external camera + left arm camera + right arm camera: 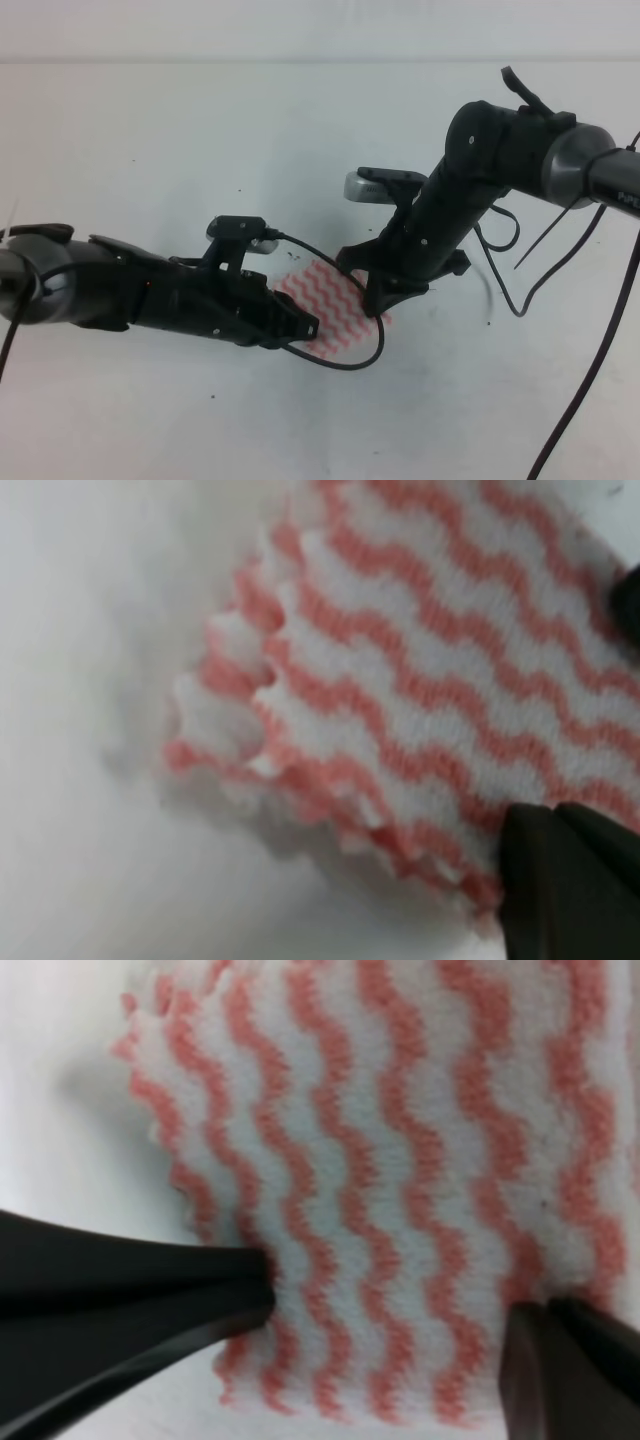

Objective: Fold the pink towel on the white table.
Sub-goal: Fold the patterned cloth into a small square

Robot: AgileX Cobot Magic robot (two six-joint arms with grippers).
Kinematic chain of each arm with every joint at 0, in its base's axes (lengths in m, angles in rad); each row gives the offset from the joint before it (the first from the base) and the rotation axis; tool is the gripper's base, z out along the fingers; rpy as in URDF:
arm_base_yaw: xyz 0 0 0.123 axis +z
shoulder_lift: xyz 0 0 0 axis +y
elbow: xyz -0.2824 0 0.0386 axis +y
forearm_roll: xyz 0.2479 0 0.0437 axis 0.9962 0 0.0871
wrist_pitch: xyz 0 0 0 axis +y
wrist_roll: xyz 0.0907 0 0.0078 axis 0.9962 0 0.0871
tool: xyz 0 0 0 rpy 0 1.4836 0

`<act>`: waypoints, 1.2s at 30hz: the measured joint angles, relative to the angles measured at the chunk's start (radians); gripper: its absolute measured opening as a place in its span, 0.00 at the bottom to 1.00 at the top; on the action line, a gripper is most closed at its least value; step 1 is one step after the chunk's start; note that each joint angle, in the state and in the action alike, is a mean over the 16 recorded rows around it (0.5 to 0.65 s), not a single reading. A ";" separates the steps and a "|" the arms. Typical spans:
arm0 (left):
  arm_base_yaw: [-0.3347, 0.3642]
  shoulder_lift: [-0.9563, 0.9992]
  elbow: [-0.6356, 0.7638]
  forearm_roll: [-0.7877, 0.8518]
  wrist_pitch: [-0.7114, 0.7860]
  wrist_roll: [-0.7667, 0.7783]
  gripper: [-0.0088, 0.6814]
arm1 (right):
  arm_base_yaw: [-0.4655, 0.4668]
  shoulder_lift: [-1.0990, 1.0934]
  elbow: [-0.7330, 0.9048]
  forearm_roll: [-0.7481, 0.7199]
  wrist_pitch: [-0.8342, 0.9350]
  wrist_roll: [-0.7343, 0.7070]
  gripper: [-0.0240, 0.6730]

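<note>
A lab-style test bench is suggested: a plain white table [150, 130] fills the frame, crossed by loose black cables [590, 370] at lower right.

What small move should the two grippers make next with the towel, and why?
Probably both should close on the pink towel before lifting: the left gripper and right gripper sit at opposite edges, and the right wrist view shows fingers apart on cloth that appears to lie on the white table.

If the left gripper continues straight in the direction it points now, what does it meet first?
Probably the thin pink-and-white wavy-striped towel: the left gripper points right, with its tip already at the cloth's near edge. Beyond the towel stands the right gripper. Whether the left fingers already touch the cloth is unclear.
</note>
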 joint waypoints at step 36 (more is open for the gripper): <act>-0.026 0.031 -0.168 -0.032 -0.072 -0.011 0.01 | -0.065 -0.088 -0.010 -0.024 0.037 0.002 0.01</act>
